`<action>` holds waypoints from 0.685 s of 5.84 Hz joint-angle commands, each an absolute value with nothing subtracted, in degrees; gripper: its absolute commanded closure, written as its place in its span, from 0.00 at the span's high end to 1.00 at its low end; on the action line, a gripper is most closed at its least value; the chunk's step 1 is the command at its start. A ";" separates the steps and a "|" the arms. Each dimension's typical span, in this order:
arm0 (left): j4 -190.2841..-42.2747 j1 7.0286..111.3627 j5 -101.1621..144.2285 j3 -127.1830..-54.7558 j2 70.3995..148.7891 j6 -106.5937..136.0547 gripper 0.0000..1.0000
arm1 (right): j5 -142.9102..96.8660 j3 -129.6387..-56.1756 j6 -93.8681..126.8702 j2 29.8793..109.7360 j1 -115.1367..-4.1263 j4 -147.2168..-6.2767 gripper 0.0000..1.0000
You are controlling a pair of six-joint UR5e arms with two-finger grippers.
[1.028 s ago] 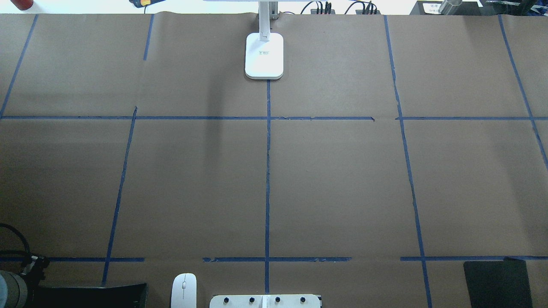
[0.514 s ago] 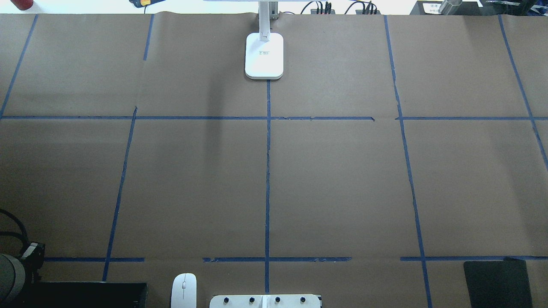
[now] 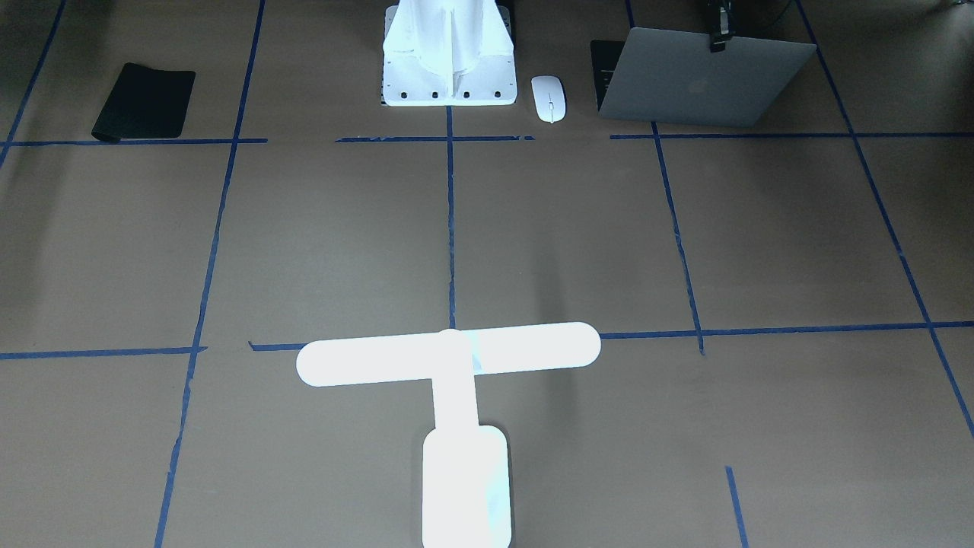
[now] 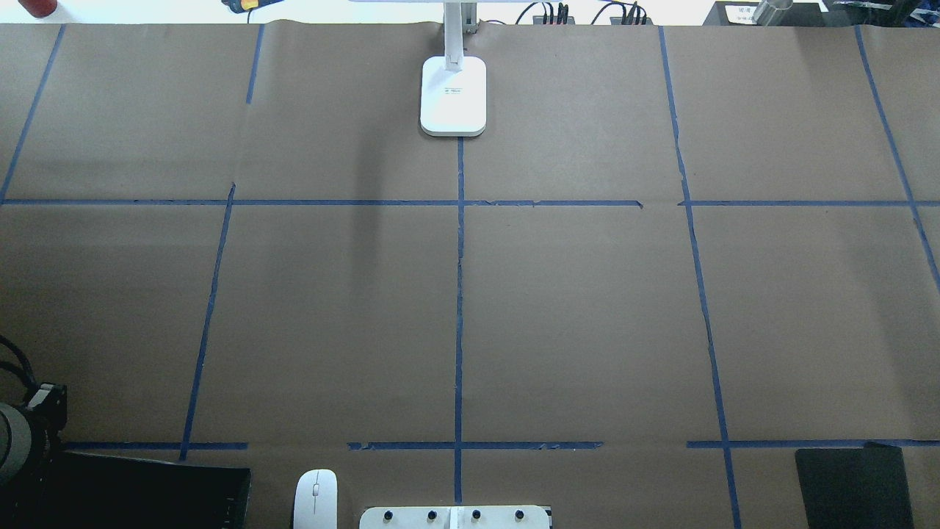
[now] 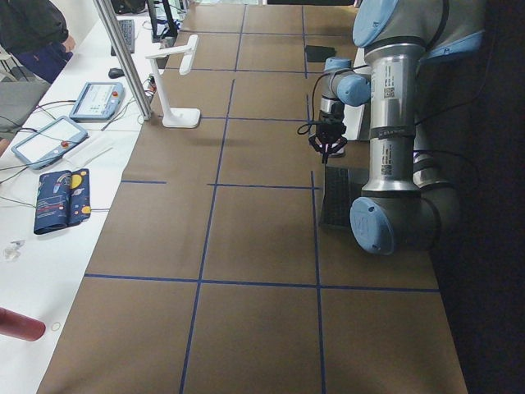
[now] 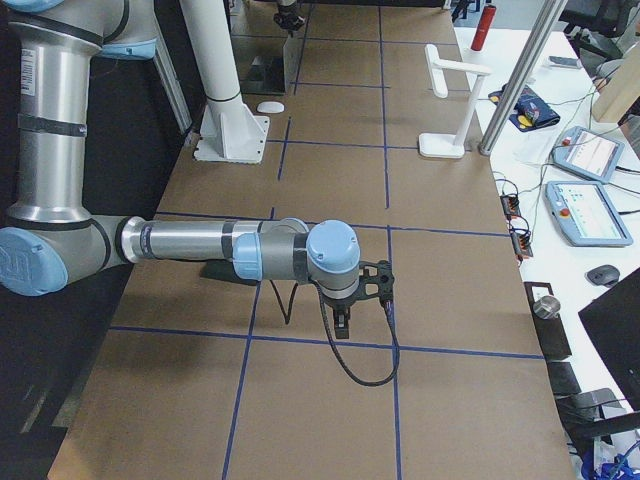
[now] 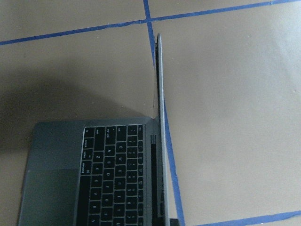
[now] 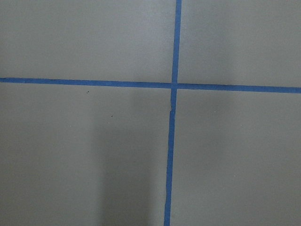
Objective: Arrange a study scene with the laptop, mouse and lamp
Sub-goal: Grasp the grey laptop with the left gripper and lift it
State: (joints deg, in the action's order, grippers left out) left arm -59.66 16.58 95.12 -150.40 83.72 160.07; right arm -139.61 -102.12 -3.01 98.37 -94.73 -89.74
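Well, in the front-facing view we saw the laptop [image 3: 700, 80] standing open at the robot's edge of the surface [image 3: 319, 243], its lid with the apple logo turned to the camera. The left fingers [image 3: 718, 38] showed as a small dark shape at the lid's upper edge. They pinched it. The mouse [image 3: 549, 98] lay flat between the laptop and the white pedestal [image 3: 449, 53]. A black mat [image 3: 144, 99] lay well apart on the pedestal's other side. The lamp [image 3: 456, 358] stood upright at the opposite edge, on the middle line of blue tape [image 3: 450, 228], its bar head crosswise.

From overhead we found the lamp's base at the far edge and the mouse just beside the pedestal at the near edge. The laptop was a dark shape in the near left corner, with the left arm's wrist [image 4: 15, 448] beside it.

In the exterior left view the left fingers pointed down close above the laptop.

In the exterior right view the right fingers [image 6: 340, 322] pointed down over bare brown paper near a tape crossing, well apart from the laptop, mouse and lamp. Whether they were clenched or released we could not tell.

The left wrist camera looked down on the laptop's black keys and trackpad, with the lid seen edge-on as a thin line.

The right wrist camera gave us brown paper and a tape crossing.
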 commanded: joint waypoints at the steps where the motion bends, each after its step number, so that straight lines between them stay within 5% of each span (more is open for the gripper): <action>1: -57.85 23.51 94.92 -150.12 83.76 157.00 0.00 | -139.57 -102.04 -3.16 98.35 -94.75 -89.74 1.00; 4: -57.57 36.02 94.92 -144.80 92.95 142.25 0.00 | -139.57 -101.69 -3.08 98.61 -94.75 -89.74 1.00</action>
